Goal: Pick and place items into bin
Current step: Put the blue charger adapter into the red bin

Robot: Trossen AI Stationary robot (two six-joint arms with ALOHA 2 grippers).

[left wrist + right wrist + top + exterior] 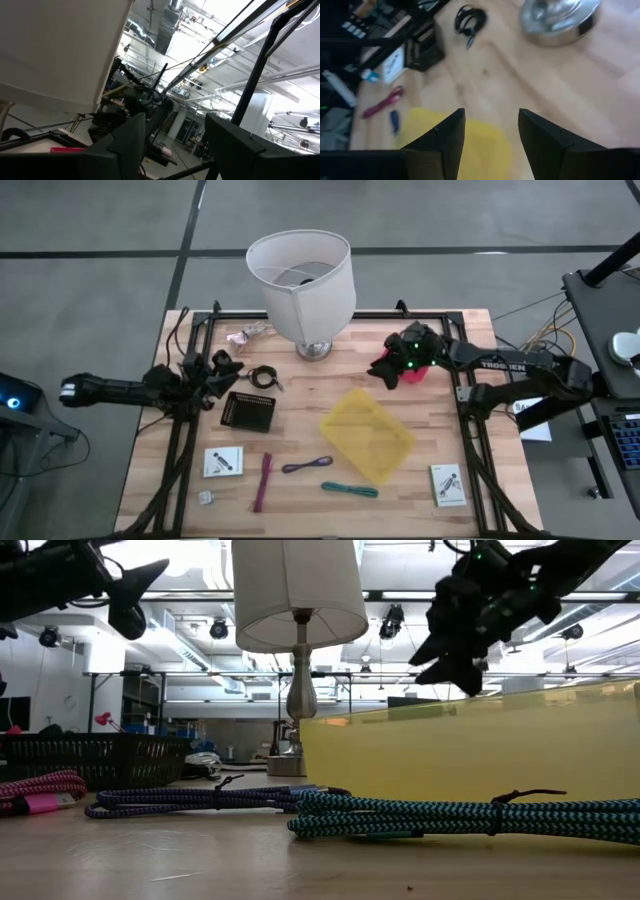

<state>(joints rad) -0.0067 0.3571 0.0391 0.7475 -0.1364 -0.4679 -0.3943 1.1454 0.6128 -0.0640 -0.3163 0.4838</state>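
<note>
The yellow bin sits mid-table, empty, so nothing appears sorted yet. The right gripper, fingers apart and holding nothing, hovers at the bin's 12 o'clock, probably choosing a target. The purple cable, maroon cable and teal cable lie around the bin's 8 o'clock. The left gripper waits at 9 o'clock, fingers spread, empty.

Open tabletop separates the lamp from the yellow bin, with cables lying just beside the bin.
</note>
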